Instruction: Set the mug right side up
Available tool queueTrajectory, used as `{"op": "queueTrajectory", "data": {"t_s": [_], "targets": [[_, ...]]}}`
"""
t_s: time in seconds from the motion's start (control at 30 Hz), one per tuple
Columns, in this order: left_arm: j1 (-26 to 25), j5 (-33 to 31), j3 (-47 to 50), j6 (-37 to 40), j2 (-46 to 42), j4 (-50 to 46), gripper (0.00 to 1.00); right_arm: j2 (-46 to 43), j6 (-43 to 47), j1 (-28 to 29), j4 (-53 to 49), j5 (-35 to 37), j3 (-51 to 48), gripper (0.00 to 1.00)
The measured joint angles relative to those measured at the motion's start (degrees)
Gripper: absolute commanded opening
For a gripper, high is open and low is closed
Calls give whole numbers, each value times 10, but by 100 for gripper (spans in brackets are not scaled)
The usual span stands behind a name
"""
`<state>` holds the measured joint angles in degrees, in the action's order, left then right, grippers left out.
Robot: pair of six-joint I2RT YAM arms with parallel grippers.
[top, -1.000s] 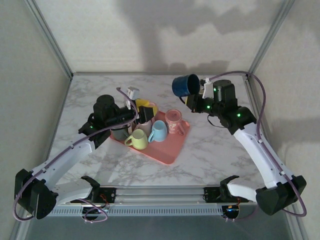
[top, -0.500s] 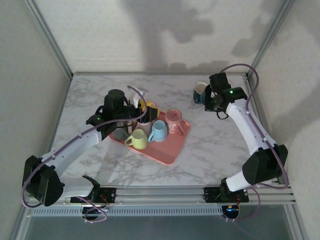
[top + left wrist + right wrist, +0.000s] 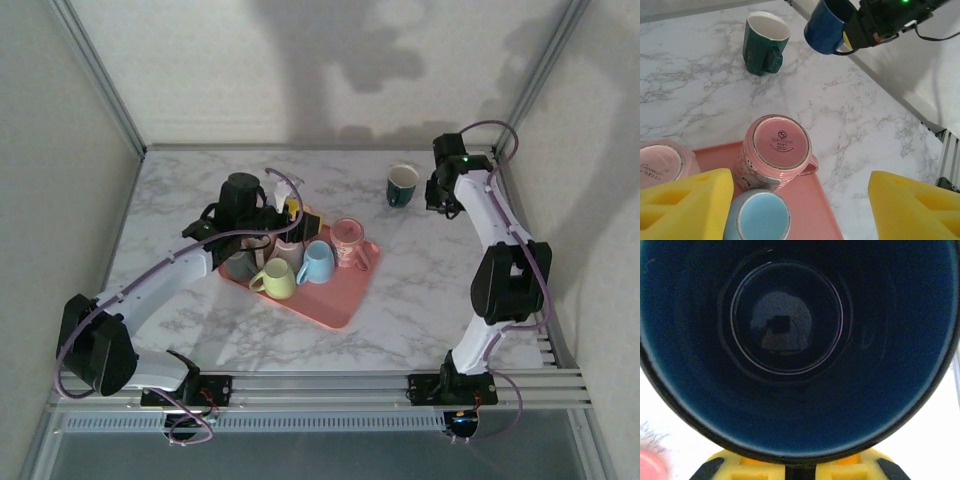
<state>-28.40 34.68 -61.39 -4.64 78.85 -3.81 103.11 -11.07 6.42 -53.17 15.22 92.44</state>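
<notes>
the marble table (image 3: 420, 290) took up most of the top view, and the pink tray (image 3: 335, 300) lay at an angle left of centre on it. the left gripper (image 3: 800, 200) hung over the tray with its jaws wide apart and nothing between them, its yellow fingertips (image 3: 687, 202) in the bottom corners of the left wrist view. the right gripper (image 3: 847, 37) sat at the top of that view, to the right of centre, its jaws clamped on the dark blue mug (image 3: 824, 27) by the handle side.

that mug looked lifted off the table and tilted, its mouth turned toward the upper right of the frame. the right wrist camera looked straight down into its glossy inside (image 3: 790, 340). to its left stood a teal mug (image 3: 760, 45), upright on the marble, apart from the blue one. on the tray, low in the frame, a pink mug (image 3: 777, 152) and a light blue mug (image 3: 762, 217) stood mouth down, touching or nearly so.

the blue mug was probably glazed ceramic: stiff, fairly heavy for a pinch grip, slick, and likely to chip if dropped on stone. the handle, or the wall beside it, seemed the safest hold, since a grip there should keep the mug from rolling in the jaws as it is tipped upright.
</notes>
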Motion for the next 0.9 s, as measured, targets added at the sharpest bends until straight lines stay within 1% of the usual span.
{"op": "queueTrajectory", "data": {"t_s": [0.17,0.43,0.63,0.77,0.9], "targets": [[0,-2,0,6,7,-4,72,55,6,-11,24,3,15,0],[0,-15,-1,10,20,-23,72,146,11,-11,47,0,78,0],[0,-15,-9,15,27,-28,71,188,13,-12,53,-1,116,0],[0,-15,-11,17,32,-29,71,200,13,-12,54,0,124,6],[0,-15,-11,17,35,-30,71,209,13,-12,54,-1,128,16]]}}
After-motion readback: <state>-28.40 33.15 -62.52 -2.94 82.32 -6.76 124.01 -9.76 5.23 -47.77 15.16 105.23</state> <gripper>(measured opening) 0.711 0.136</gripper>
